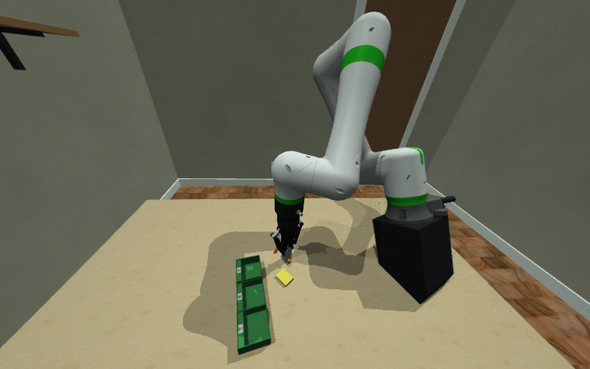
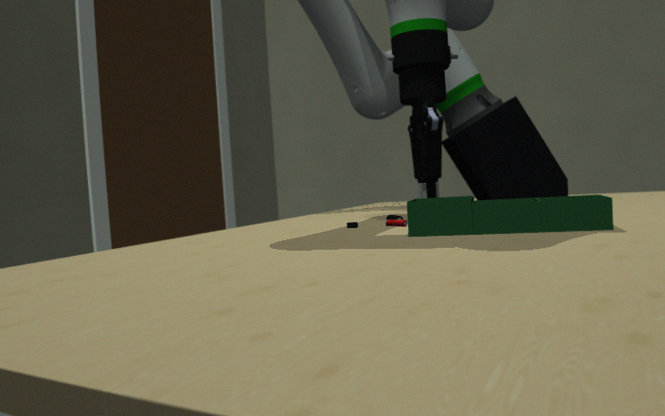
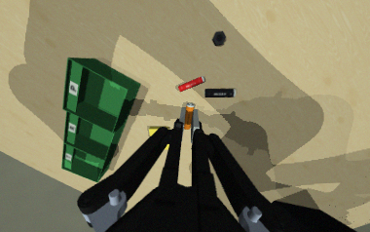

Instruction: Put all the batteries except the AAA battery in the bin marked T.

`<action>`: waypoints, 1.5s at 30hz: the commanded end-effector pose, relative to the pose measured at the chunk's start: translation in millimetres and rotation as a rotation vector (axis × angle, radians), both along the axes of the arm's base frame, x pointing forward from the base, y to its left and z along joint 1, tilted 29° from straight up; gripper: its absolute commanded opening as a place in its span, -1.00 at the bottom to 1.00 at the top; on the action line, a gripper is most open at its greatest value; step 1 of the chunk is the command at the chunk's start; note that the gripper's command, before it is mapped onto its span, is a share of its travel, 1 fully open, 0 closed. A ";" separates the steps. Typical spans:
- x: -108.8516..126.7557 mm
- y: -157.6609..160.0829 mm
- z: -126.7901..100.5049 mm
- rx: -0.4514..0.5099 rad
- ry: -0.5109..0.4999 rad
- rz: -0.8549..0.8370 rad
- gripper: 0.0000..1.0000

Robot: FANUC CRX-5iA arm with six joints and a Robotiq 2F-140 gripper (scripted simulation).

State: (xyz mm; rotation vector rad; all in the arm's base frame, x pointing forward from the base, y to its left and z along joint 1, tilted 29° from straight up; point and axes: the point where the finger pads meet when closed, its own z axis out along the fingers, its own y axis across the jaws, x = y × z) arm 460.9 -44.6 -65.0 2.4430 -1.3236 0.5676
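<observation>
Now the black two-finger gripper (image 3: 188,123) clamps a small orange cylindrical battery (image 3: 188,118) low over the tan table (image 1: 130,278), at three o'clock from the green three-compartment plastic bin row (image 1: 252,299)

Arm (image 1: 347,117): white, green bands, bent down over the worktop (image 1: 130,282).
Gripper (image 1: 285,256): jaws pinch an orange battery (image 1: 287,259).
Bins (image 1: 252,304): three green, in a row.
Yellow pad (image 1: 284,277): beside the bins.
</observation>
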 end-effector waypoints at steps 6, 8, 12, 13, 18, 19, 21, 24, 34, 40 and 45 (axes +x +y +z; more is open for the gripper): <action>0.1 0.1 0.0 0.000 0.000 0.000 -0.89; -0.6 1.6 2.9 0.000 0.000 0.000 -0.89; -3.2 7.5 14.6 0.000 0.000 0.000 -0.89; -3.9 8.9 17.5 0.000 0.000 0.000 -0.89; -7.1 16.3 32.1 0.000 0.000 0.000 -0.89; -7.1 16.3 32.1 0.000 0.000 0.000 -0.89; -7.8 17.8 35.0 0.000 0.000 0.000 -0.89; -9.8 22.2 43.8 0.000 0.000 0.000 -0.89; -11.7 26.6 52.5 0.000 0.000 0.000 -0.89; -11.7 26.6 52.5 0.000 0.000 0.000 -0.89; -7.9 39.6 54.3 0.000 0.000 0.000 -0.89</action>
